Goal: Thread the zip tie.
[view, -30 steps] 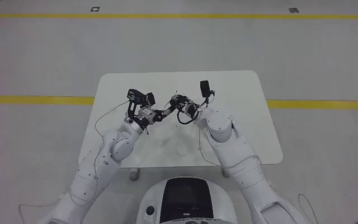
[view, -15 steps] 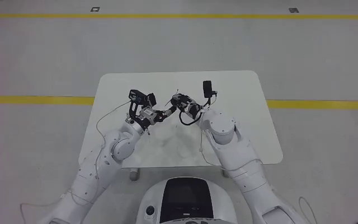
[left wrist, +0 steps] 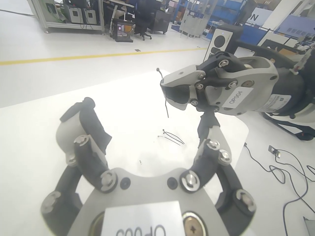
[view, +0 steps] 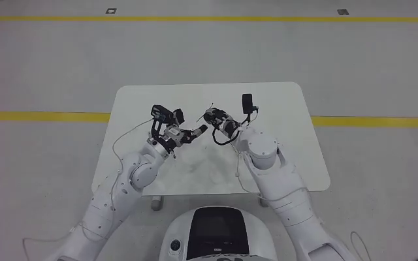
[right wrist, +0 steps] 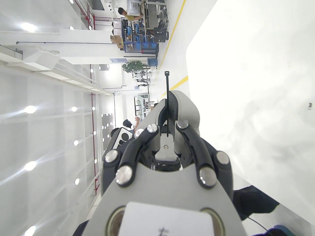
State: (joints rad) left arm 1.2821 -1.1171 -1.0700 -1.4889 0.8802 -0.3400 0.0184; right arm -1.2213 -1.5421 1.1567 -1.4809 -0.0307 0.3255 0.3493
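A thin black zip tie (right wrist: 167, 92) is pinched between the fingers of my right gripper (right wrist: 169, 104), its head sticking out past the fingertips. Seen from the left wrist, the same zip tie (left wrist: 165, 99) pokes out both sides of the right gripper (left wrist: 169, 93), head up and tail hanging down. My left gripper (left wrist: 147, 121) stands open just short of it, holding nothing. In the top view both grippers meet above the white table (view: 274, 156), the left gripper (view: 200, 129) facing the right gripper (view: 209, 118) with a small gap between them.
Two more black zip ties (left wrist: 172, 137) lie on the table beyond the left gripper. The table edge (right wrist: 196, 35) runs close by, with floor and a yellow line past it. Cables lie on the floor (left wrist: 283, 168) beside the table.
My right gripper has drawn back to the right with the zip tie, opening a small gap from the left gripper. The left arm has shifted slightly right.
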